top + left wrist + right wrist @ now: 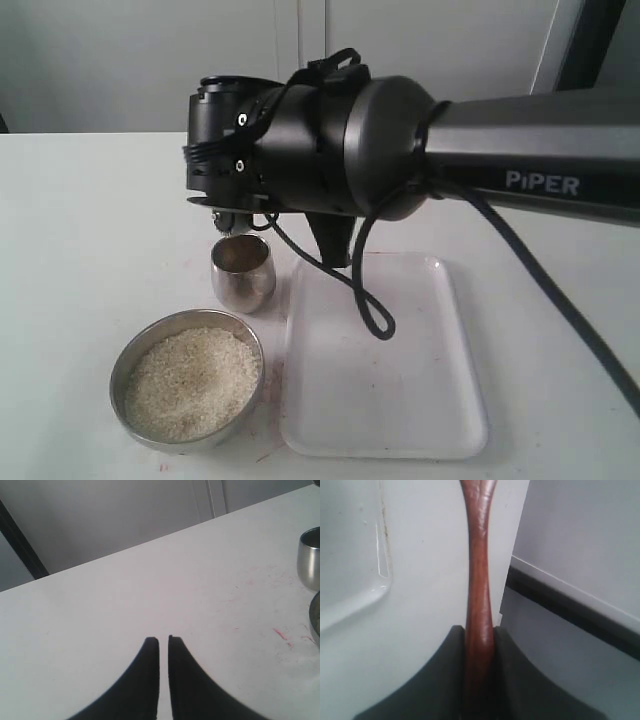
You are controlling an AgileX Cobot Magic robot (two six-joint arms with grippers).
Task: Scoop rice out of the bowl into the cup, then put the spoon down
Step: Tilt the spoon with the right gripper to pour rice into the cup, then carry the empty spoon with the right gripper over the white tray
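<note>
Fingers [445, 680] of the right gripper [479, 630] clamp the spoon [479, 565] by its handle, poised high above the table. Rice [190, 383] fills the bowl [118, 372], whose rim nears the white tray [400, 400] at its left edge. Left gripper [163, 639], fingers nearly together, hangs over open table [100, 605]. Arm [520, 140] reads "PiPER".

Reddish-brown spoon [479, 580], off-white rice [190, 385]

A polished steel cup [243, 272] gleams mirror-bright; the brushed-steel bowl [140, 343] looks duller, its rice [190, 385] matt and grainy. The wooden spoon [479, 580] carries a glossy reddish-brown finish. The white plastic tray [400, 400] is smooth and shiny, the white table [80, 220] matt and faintly red-stained.
</note>
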